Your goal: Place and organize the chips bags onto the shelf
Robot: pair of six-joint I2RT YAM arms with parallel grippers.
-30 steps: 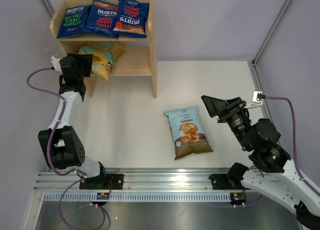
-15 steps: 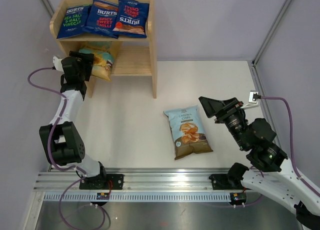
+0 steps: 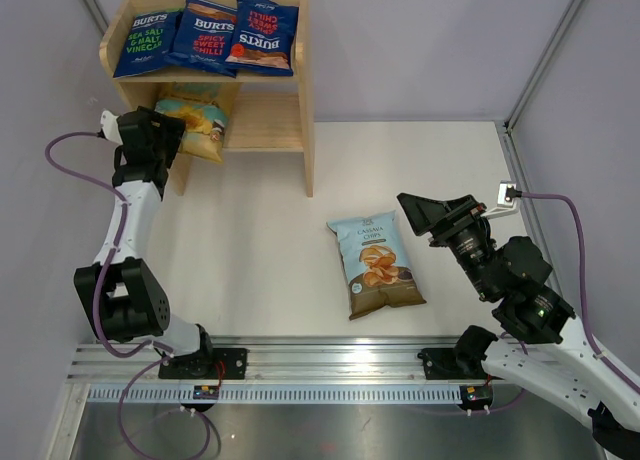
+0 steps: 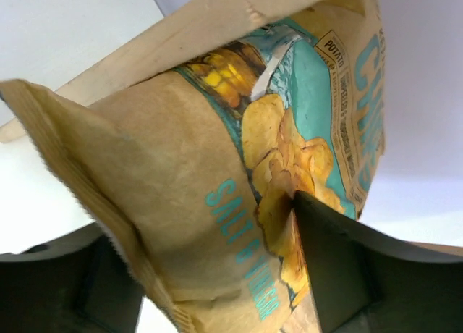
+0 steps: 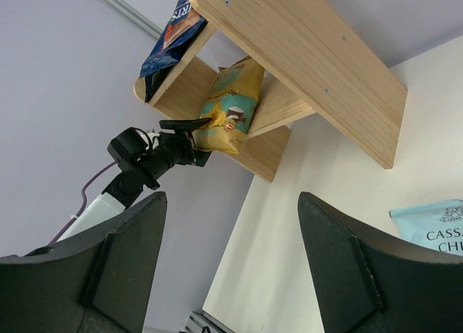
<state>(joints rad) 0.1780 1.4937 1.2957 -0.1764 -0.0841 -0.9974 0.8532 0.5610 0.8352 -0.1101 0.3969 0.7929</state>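
Pale counter (image 3: 260, 230), lilac walls (image 3: 420, 40). The shelf (image 3: 305, 100) stands upper left, three BURTS bags (image 3: 205, 35) on its top tier. My left jaws are closing around the yellow bag (image 4: 289, 152) at the lower tier. My right jaws gape wide, right of the Cassava bag (image 3: 377, 265). Since a second ago, the yellow bag has shifted slightly left.

The top camera looked down over the white table (image 3: 250, 230) from high at its near edge. The left wrist camera sat close against the crinkly yellow chips bag (image 4: 181, 152), seemingly tilted upward; the right wrist camera saw that bag from afar.
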